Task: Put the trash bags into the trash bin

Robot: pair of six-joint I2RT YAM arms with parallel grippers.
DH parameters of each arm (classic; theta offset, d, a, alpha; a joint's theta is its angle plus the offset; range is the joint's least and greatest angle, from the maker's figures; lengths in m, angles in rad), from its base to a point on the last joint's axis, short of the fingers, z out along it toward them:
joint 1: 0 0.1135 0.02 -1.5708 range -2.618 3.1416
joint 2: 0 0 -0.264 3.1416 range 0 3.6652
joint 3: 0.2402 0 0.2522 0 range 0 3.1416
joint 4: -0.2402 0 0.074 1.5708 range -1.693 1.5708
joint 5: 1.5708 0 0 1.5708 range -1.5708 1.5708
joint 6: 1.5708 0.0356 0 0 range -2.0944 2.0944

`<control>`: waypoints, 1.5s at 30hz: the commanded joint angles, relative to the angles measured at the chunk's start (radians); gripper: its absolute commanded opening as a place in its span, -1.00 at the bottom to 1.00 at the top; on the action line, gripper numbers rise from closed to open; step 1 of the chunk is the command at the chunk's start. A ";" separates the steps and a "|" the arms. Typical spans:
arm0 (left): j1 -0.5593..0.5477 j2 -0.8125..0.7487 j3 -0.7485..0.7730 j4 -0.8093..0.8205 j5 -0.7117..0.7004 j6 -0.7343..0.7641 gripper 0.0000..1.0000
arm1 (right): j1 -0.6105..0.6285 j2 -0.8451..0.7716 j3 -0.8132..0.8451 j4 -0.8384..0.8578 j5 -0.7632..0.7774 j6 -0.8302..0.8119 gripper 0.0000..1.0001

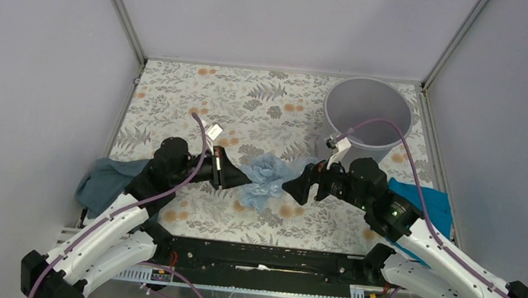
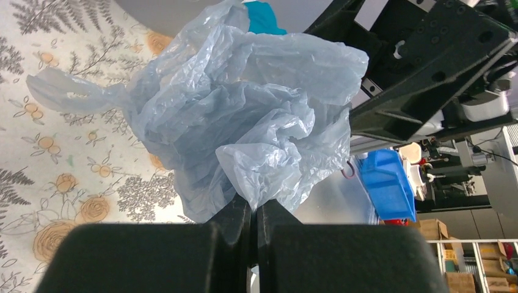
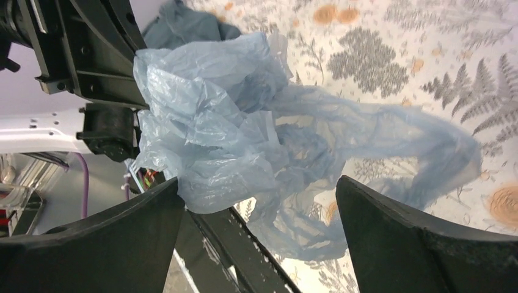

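Observation:
A crumpled pale-blue trash bag [image 1: 267, 176] hangs bunched between the two arms over the middle of the floral mat. My left gripper [image 1: 243, 178] is shut on a fold of this trash bag [image 2: 244, 116], the film pinched between its pads. My right gripper [image 1: 292, 188] is open wide, its fingers [image 3: 140, 213] on either side of the bag's [image 3: 232, 140] near edge without closing on it. The light-grey trash bin [image 1: 367, 112] stands upright at the back right, apart from both grippers.
A dark teal-grey cloth [image 1: 106, 181] lies at the mat's left edge under the left arm. A bright blue cloth [image 1: 428, 201] lies at the right edge beneath the right arm. Grey walls enclose the mat [image 1: 200, 99] on three sides.

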 commanded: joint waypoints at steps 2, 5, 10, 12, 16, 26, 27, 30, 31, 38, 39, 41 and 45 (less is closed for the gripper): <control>0.003 -0.031 0.094 -0.026 0.057 0.054 -1.00 | 0.000 -0.008 0.023 0.068 0.034 -0.063 0.99; 0.003 -0.047 0.099 -0.004 0.068 0.030 -1.00 | 0.000 0.026 0.060 0.074 -0.036 -0.065 0.94; 0.003 -0.136 0.089 -0.009 -0.081 0.062 -1.00 | 0.001 0.045 -0.004 0.224 -0.212 -0.013 -0.27; 0.003 -0.174 0.083 -0.048 -0.213 0.102 -1.00 | 0.001 0.080 0.003 0.203 -0.260 0.006 -0.35; 0.003 -0.250 -0.008 0.067 -0.350 0.116 -1.00 | 0.001 0.172 0.134 -0.008 -0.269 -0.042 0.94; 0.003 -0.324 -0.086 0.207 -0.500 0.179 -1.00 | 0.001 0.150 0.179 -0.177 0.296 0.022 0.99; 0.003 -0.330 -0.082 0.177 -0.555 0.177 -1.00 | 0.001 0.161 0.173 -0.169 0.349 -0.001 0.99; 0.003 -0.368 -0.083 0.106 -0.703 0.182 -1.00 | 0.001 0.223 0.174 -0.083 0.403 -0.117 0.99; 0.003 -0.386 -0.095 0.111 -0.719 0.190 -1.00 | 0.001 0.258 0.178 -0.050 0.403 -0.150 0.99; 0.003 -0.468 -0.183 0.255 -0.641 0.199 -1.00 | -0.001 0.484 0.265 0.025 0.710 -0.238 0.99; 0.003 -0.475 -0.201 0.296 -0.590 0.200 -1.00 | -0.002 0.497 0.261 0.031 0.772 -0.246 0.99; 0.003 -0.481 -0.235 0.385 -0.523 0.198 -1.00 | -0.011 0.512 0.246 0.039 0.865 -0.264 0.99; 0.003 -0.456 -0.269 0.494 -0.402 0.191 -1.00 | -0.071 0.481 0.194 0.051 0.881 -0.271 0.99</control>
